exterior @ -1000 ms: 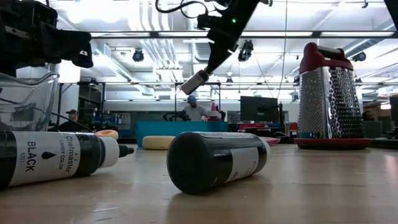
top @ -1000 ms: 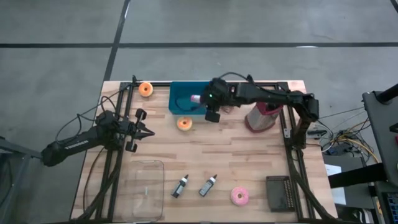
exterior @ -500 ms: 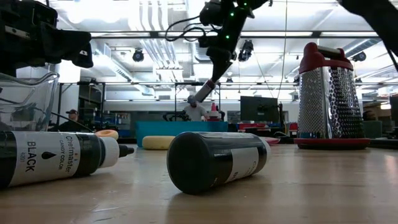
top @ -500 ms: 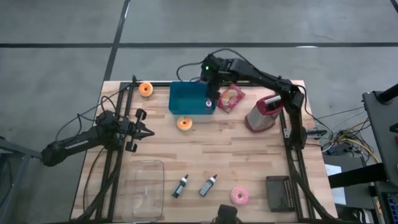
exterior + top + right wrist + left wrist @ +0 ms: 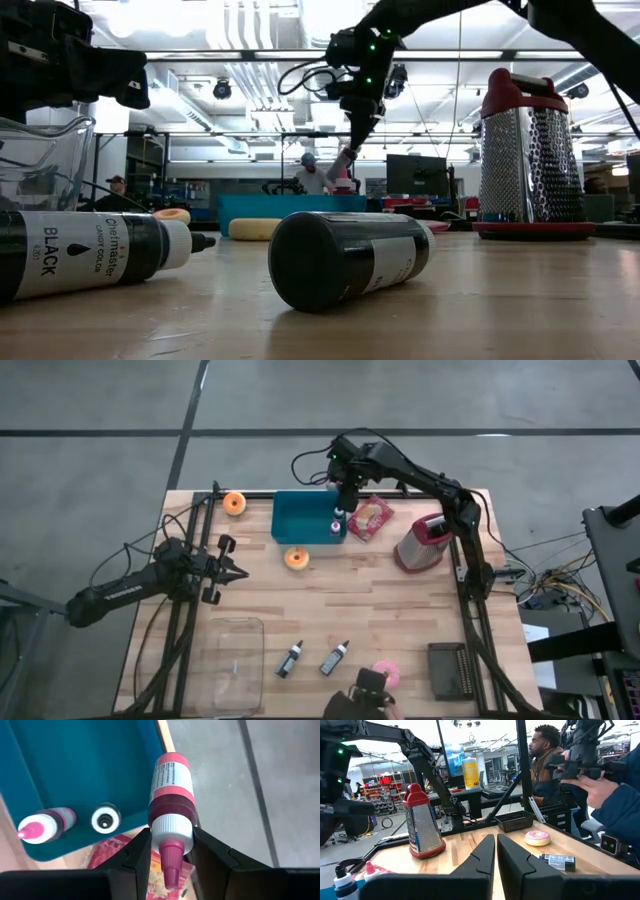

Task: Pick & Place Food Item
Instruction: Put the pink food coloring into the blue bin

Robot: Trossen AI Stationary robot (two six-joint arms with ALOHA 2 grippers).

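Note:
My right gripper [image 5: 339, 508] hangs over the right end of the teal bin [image 5: 300, 520], shut on a pink-labelled squeeze bottle [image 5: 171, 785]. In the low view the bottle [image 5: 344, 163] slants down below the fingers, above the bin. Two small bottles stand in the bin: one pink-capped [image 5: 37, 827], one with a white-and-black top [image 5: 105, 819]. My left gripper [image 5: 241, 572] waits shut at the table's left, pointing level; its fingers [image 5: 485, 852] are closed together. My right gripper pinches the bottle at its white cap collar [image 5: 171, 827] between the two fingers [image 5: 136, 854]. The fingers come steeply from above and lie roughly in line with the bottle. The bottle is lifted clear and hangs tilted, base downward and pink nozzle up toward the wrist.
A red snack packet [image 5: 368, 518] lies right of the bin and a red-topped grater [image 5: 424, 542] stands farther right. There are orange donuts [image 5: 297, 558] [image 5: 234, 503], two black bottles [image 5: 290, 658] [image 5: 335, 657], a clear container [image 5: 232, 660], a pink donut [image 5: 385, 674], a black basket [image 5: 449, 670] and a person's hand [image 5: 362, 700] at the near edge.
My right gripper has swung toward the table's far edge along the bin's right end, tipping steeper downward and rolling a little. The bottle went with it: it slanted across the bin before and now hangs more nearly upright and lower.

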